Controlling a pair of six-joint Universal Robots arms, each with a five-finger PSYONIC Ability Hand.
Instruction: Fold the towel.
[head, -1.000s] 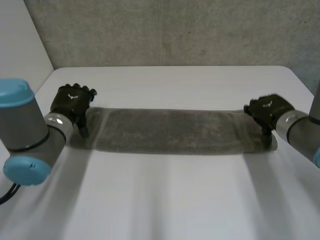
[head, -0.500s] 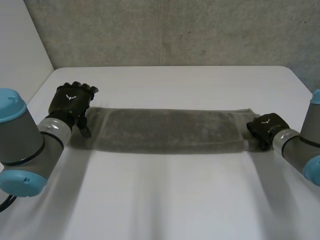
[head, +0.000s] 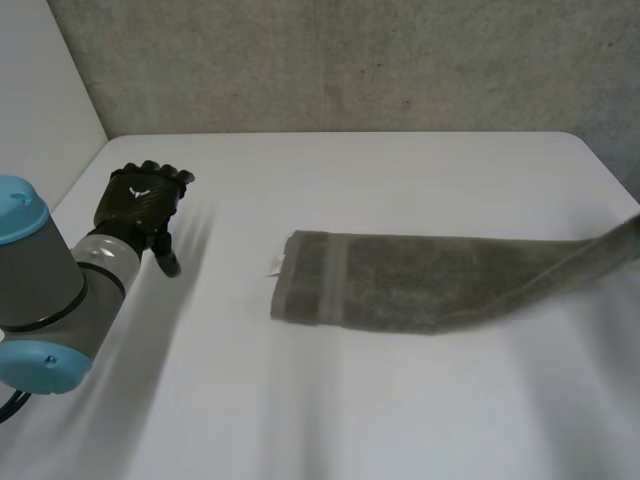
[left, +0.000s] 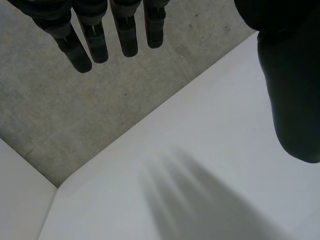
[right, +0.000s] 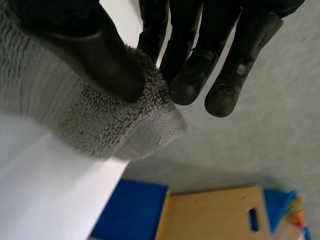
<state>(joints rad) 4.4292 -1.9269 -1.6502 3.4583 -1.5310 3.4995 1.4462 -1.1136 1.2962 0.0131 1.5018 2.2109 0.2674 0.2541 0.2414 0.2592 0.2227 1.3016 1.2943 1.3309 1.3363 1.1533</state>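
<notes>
The grey towel (head: 420, 280) lies as a long folded strip on the white table (head: 380, 410). Its left end rests near the table's middle and its right end rises off the table towards the right. In the right wrist view my right hand (right: 195, 60) pinches that end of the towel (right: 100, 120) between thumb and fingers. My left hand (head: 145, 200) hovers at the table's left side, well apart from the towel. Its fingers (left: 125, 30) are straight and spread, with nothing between them and the thumb.
A grey wall (head: 350, 60) stands behind the table's far edge. Beyond the table's edge, past my right hand, a blue mat (right: 135, 210) and a wooden board (right: 220, 215) lie on the floor.
My right hand shut on the towel's right end and pulled that end rightward out of the head view. The towel slid away from my left hand, which stayed open in place.
</notes>
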